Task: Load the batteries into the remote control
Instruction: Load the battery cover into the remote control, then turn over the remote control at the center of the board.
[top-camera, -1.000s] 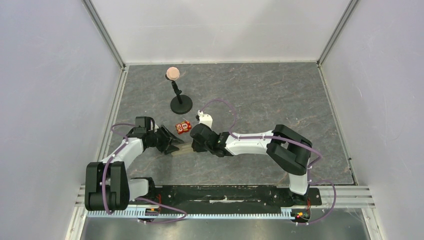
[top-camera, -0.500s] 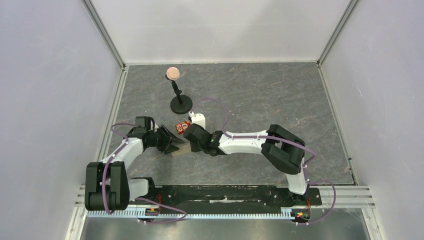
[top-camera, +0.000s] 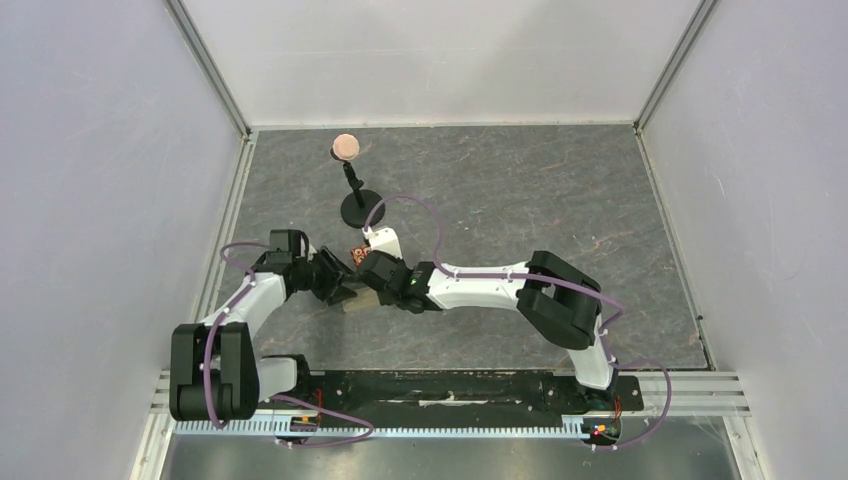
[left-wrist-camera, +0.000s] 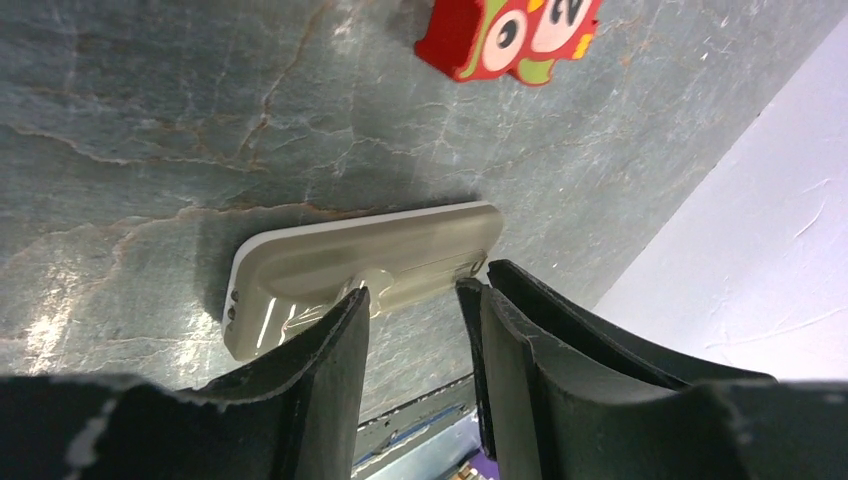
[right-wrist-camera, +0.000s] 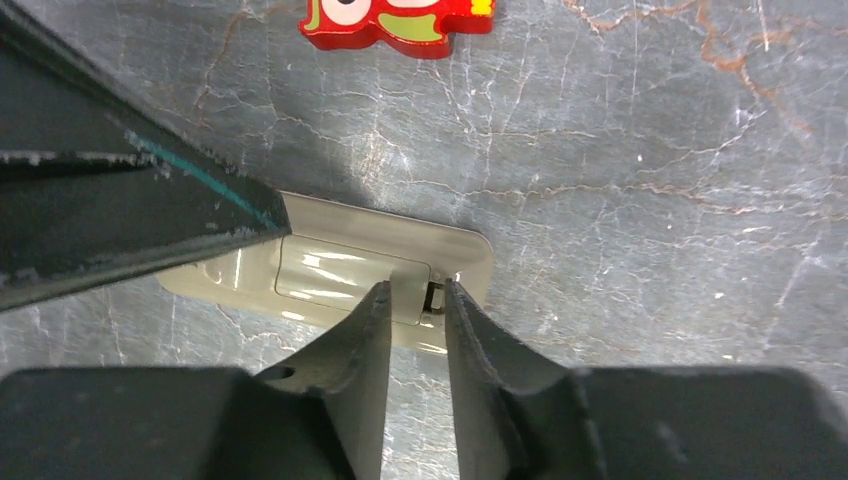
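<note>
Both arms work at the remote control (left-wrist-camera: 330, 255), which lies tan back up on the grey table (right-wrist-camera: 650, 200), near the red owl gadget (right-wrist-camera: 400, 22) but not touching it. The left gripper (left-wrist-camera: 412, 295) is spread partway, its tips at the remote's long edge. In the right wrist view one of its fingers covers one end of the remote, so it looks to be steadying the body rather than lifting it. The right gripper (right-wrist-camera: 417, 290) is drawn nearly together, with a narrow slit between its fingers and its tips at the catch end of the battery cover (right-wrist-camera: 340, 270). Whether it nips the catch cannot be told. No batteries show in any view and the cover looks seated, so the step in hand is probably opening the compartment. To do it well, the right tips should bear on the catch alone and push gently along the remote's length, while the left arm pins the body flat so that it neither skids nor tips. Pressing on the panel's middle would likely jam it.
</note>
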